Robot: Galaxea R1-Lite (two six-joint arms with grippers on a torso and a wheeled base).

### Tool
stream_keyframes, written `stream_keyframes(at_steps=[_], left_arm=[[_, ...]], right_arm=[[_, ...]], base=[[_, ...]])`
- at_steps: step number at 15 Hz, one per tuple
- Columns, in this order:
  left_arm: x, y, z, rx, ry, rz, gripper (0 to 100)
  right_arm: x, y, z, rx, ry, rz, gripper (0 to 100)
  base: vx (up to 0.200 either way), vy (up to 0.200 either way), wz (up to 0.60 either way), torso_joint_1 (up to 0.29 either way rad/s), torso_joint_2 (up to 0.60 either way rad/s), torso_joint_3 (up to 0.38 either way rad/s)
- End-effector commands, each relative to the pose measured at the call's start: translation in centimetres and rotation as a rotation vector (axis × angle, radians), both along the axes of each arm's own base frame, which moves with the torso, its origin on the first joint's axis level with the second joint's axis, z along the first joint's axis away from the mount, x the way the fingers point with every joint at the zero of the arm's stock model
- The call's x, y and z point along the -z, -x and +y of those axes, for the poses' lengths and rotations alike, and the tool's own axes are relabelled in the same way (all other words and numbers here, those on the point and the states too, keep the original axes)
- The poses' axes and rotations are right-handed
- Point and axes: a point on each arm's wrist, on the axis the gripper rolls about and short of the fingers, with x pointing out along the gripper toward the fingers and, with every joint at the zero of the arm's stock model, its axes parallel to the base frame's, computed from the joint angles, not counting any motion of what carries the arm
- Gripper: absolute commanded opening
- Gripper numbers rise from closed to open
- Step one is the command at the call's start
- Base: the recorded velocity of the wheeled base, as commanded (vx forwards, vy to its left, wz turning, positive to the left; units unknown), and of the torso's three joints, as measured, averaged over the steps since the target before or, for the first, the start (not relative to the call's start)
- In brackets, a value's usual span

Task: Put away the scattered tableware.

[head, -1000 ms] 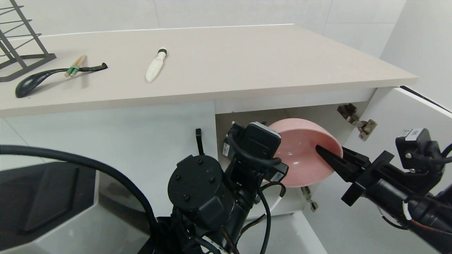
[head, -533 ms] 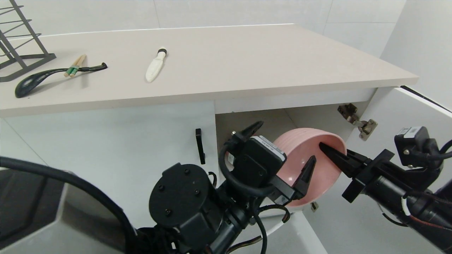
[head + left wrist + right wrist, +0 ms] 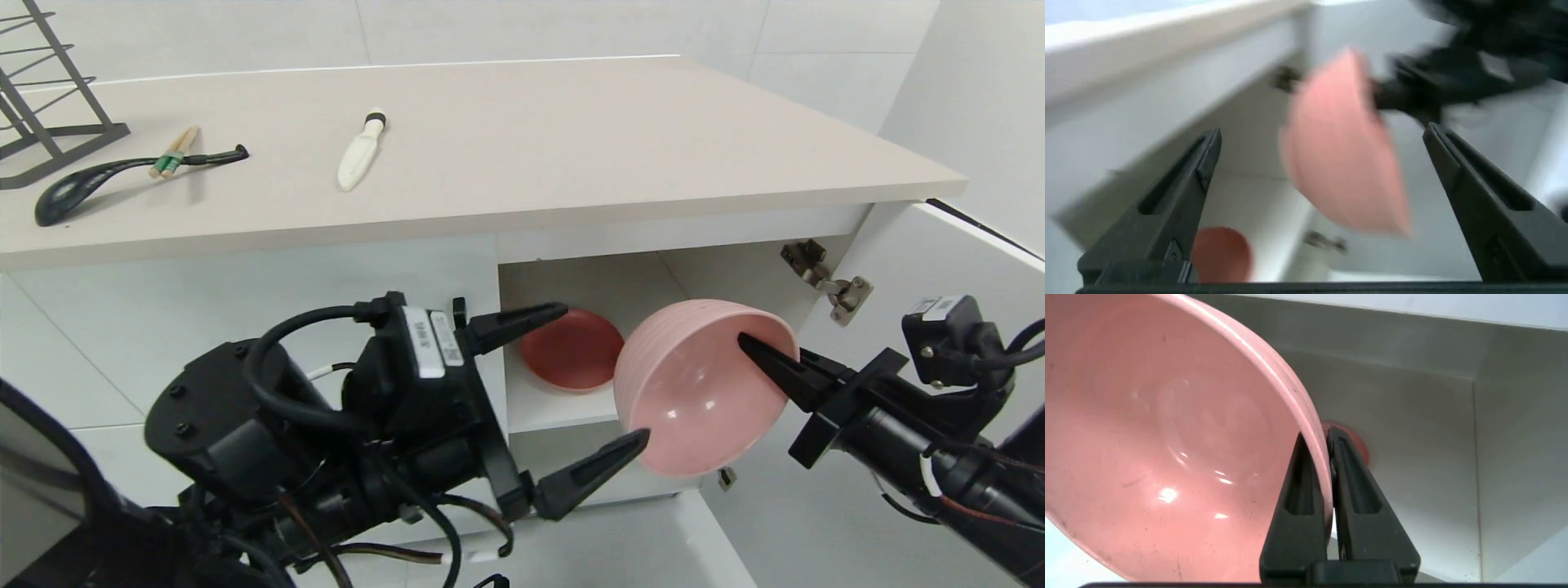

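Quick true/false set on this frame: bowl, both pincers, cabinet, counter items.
1. The right pincer is shut on the rim of the pink bowl. True.
2. The left pincer grips the bowl too. False: it is open and grips nothing.
3. The bowl rests on the cabinet shelf. False: it is held tilted in the air in front of the open cabinet; a red plate lies on the shelf.
4. A white knife, a black spoon and chopsticks lie on the countertop. True.
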Motion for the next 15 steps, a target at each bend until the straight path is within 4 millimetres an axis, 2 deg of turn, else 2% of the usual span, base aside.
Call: stream_keyframes(at_steps=[1, 3, 4, 8, 13, 15], left_arm=[[0.5, 0.2, 3.2, 0.035, -0.044, 0.021, 100], [1.7, 0.6, 5.4, 0.111, -0.1, 0.051, 100], [1.7, 0.8, 5.6, 0.113, -0.105, 0.054, 100], [2.1, 1.3, 6.6, -0.167, -0.1, 0.075, 100], [0.4, 6.4, 11.1, -0.223, -0.026, 0.021, 100], [-0.9, 7.0, 13.1, -0.341, 0.061, -0.003, 100]], right_arm=[[0.1, 0.0, 0.0, 0.002, 0.002, 0.004, 0], [0.1, 0.0, -0.1, 0.003, 0.002, 0.004, 0], [0.0, 0.0, -0.1, 0.003, 0.002, 0.001, 0], [0.0, -0.2, -0.6, 0.029, 0.0, 0.0, 0], [0.9, 0.3, -0.9, 0.031, 0.022, 0.041, 0], [1.9, 0.5, -1.1, 0.036, 0.047, 0.088, 0]], base=[[0.0, 0.0, 0.0, 0.0, 0.0, 0.0], [0.0, 0.0, 0.0, 0.0, 0.0, 0.0], [0.0, 0.0, 0.0, 0.0, 0.0, 0.0], [0.0, 0.0, 0.0, 0.0, 0.0, 0.0], [0.0, 0.0, 0.0, 0.0, 0.0, 0.0], [0.0, 0.0, 0.0, 0.0, 0.0, 0.0]])
